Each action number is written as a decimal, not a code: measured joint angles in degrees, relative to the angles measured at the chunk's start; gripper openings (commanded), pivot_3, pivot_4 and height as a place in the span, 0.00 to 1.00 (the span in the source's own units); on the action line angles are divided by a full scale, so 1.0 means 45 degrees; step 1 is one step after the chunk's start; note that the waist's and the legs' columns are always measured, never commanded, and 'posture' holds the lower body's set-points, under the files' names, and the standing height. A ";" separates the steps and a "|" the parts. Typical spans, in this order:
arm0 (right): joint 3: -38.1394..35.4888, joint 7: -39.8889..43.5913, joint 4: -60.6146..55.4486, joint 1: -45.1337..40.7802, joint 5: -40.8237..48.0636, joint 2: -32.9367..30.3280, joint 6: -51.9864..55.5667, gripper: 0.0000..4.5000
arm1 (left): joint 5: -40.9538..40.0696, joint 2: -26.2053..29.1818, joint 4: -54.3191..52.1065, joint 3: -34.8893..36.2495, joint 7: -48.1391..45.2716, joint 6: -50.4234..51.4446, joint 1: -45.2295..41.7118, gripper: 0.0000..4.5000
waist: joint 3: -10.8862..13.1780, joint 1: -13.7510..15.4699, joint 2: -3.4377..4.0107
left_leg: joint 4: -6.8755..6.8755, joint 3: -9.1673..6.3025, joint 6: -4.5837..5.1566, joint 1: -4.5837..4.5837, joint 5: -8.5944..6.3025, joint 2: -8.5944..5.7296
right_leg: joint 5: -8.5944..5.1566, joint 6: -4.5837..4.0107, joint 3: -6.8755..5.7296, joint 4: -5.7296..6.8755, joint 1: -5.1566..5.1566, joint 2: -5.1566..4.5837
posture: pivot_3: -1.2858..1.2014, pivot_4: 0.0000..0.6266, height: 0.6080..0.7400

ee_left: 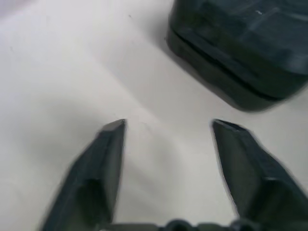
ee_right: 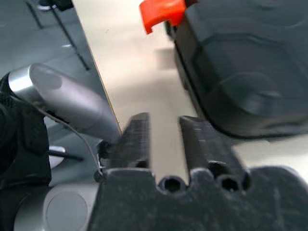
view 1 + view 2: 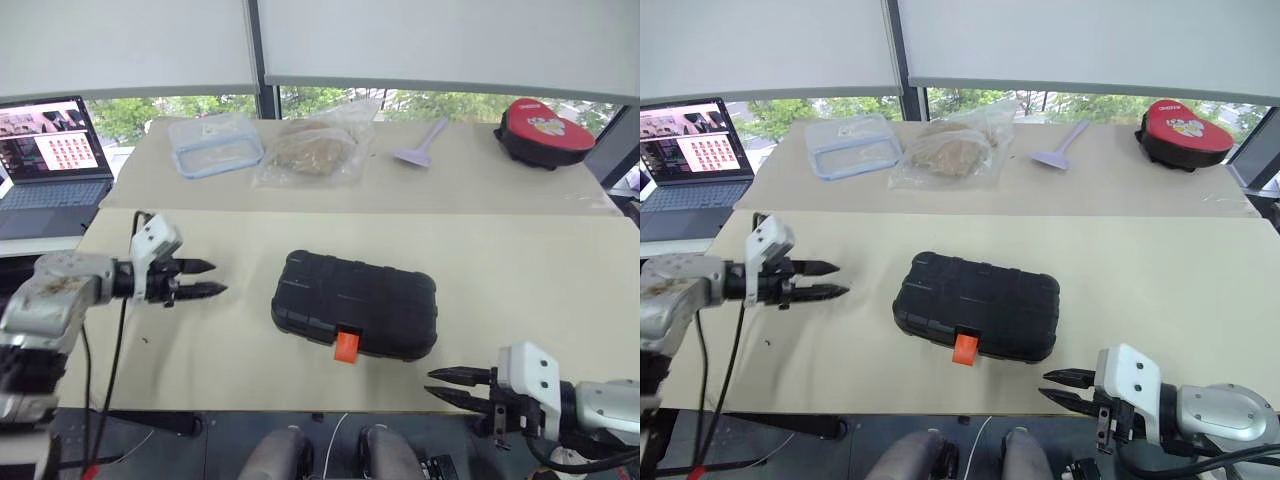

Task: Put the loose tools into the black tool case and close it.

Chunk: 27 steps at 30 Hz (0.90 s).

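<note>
The black tool case [image 3: 355,305] lies closed in the middle of the near table, its orange latch [image 3: 346,347] facing the front edge. The loose tools are out of view. My left gripper [image 3: 212,278] hovers over the table to the left of the case, pointing at it, open and empty; the left wrist view shows its fingers [image 1: 108,144] wide apart, with the case's corner [image 1: 240,48] beyond them. My right gripper [image 3: 432,384] sits at the table's front edge, right of the latch. Its fingers [image 2: 137,137] are nearly shut, close together with nothing between them.
On the far table stand a clear food container [image 3: 215,145], a plastic bag [image 3: 312,150], a purple scoop [image 3: 420,148] and a red-and-black pouch [image 3: 545,132]. An open laptop [image 3: 50,150] stands at the far left. The table's front edge [image 3: 250,408] runs just before my right gripper.
</note>
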 measured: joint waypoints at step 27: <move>0.1008 -0.1373 0.5237 -0.4865 -0.1938 0.1155 -0.0089 0.00 | 0.0753 -0.2819 0.1726 -0.1046 -0.4175 -0.0060 -0.3818 0.00 | 0.0009 -0.0261 -0.0038 | 0.0271 -0.0062 0.0111 -0.0483 0.0067 -0.0010 | 0.0009 0.0012 -0.0005 0.0196 -0.0367 0.0019 | 0.52 0.24 0.86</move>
